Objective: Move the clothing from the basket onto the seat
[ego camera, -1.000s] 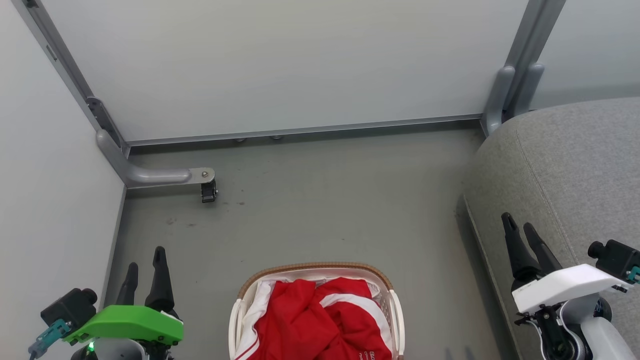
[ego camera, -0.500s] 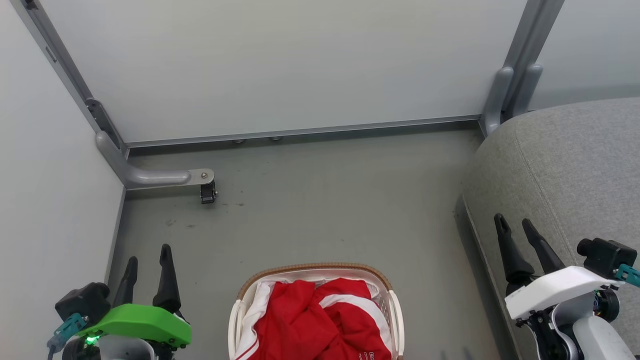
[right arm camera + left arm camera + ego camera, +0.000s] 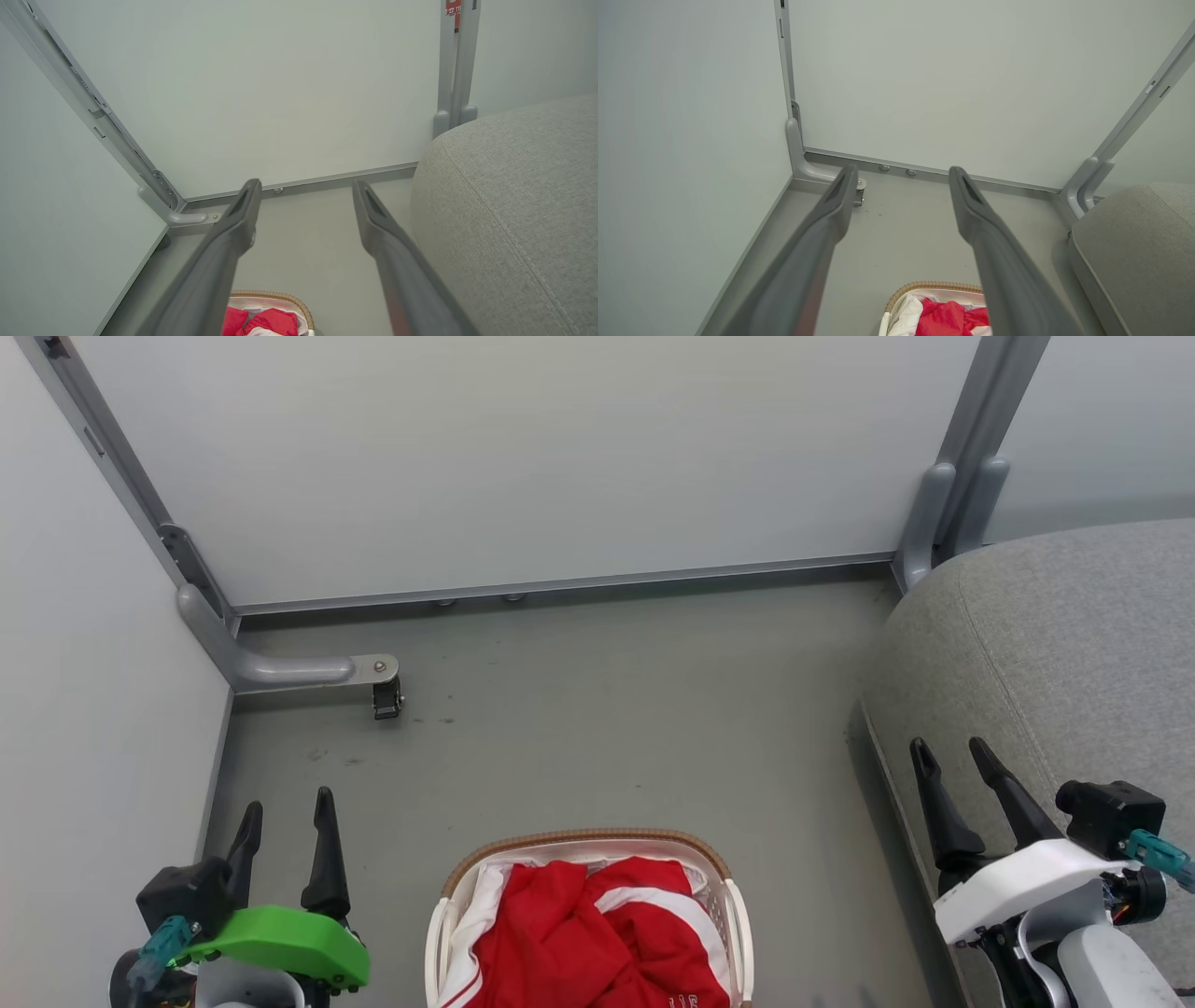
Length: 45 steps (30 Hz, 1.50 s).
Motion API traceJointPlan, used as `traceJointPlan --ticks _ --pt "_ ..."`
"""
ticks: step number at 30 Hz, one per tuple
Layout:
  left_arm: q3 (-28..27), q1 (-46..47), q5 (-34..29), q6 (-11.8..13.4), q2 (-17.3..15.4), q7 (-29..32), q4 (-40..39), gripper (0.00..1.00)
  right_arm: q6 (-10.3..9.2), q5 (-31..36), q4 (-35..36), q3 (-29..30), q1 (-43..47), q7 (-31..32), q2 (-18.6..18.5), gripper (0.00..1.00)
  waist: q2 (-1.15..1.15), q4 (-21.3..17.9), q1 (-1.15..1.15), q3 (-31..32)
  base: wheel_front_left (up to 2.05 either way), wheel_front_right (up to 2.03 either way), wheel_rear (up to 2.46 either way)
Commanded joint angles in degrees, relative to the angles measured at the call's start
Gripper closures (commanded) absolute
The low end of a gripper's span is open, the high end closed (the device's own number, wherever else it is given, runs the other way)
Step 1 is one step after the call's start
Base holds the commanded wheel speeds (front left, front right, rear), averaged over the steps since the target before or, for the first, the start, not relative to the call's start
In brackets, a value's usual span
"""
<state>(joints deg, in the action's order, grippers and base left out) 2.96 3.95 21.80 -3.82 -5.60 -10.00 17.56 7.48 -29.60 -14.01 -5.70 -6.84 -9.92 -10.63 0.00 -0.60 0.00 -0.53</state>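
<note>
Grey woven sofa seat point(image 3: 1074, 644) bulks at the right. On the floor beside it, the white brown-rimmed basket point(image 3: 579, 838) holds crumpled red clothing point(image 3: 579, 933) with white stripes. The left gripper point(image 3: 288, 801) and right gripper point(image 3: 948, 744) are spread wide, empty.

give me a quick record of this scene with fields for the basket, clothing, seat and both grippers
basket: white, brown woven rim, standing on the floor
clothing: red with white stripes, bunched inside the basket
seat: grey fabric cushion, to the robot's right of the basket
left gripper: open, holding nothing, left of the basket
right gripper: open, holding nothing, over the seat's near edge in the head view
task state: not begun, no clothing on the seat in view
</note>
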Motion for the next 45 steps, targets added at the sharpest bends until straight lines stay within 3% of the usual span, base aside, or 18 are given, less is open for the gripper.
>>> traceJointPlan --ticks 1,15,27,42,45 --pt "0.1 -0.5 -1.5 0.3 -0.6 -0.5 -0.6 0.00 0.01 1.5 0.4 -0.2 -1.1 -0.6 -0.6 0.00 0.00 0.0 0.00 0.0 0.00 0.00 0.00" --pt "0.4 -1.6 -8.3 1.2 -0.4 -2.3 -1.7 0.00 0.02 8.4 -0.2 -0.5 0.0 -2.4 -0.7 0.00 0.00 -0.2 0.00 0.1 0.00 0.00 0.00" --pt "0.5 -2.3 -13.7 0.3 0.4 -3.6 -1.1 0.00 0.01 12.9 -1.5 -1.3 -0.3 -3.7 -0.5 0.00 0.00 -1.0 0.00 -1.0 0.00 0.00 0.00" --pt "5.9 6.6 -20.2 -1.6 2.0 -5.2 5.9 0.00 0.00 17.2 1.1 -4.3 -7.7 -5.3 -0.8 0.00 0.00 -6.8 0.00 -15.0 0.00 0.00 0.00" --pt "6.0 8.7 -18.9 -1.8 2.2 -5.2 8.0 0.00 0.00 16.7 1.3 -5.2 -9.3 -5.3 -0.5 0.00 0.00 -8.2 0.00 -18.3 0.00 0.00 0.00"
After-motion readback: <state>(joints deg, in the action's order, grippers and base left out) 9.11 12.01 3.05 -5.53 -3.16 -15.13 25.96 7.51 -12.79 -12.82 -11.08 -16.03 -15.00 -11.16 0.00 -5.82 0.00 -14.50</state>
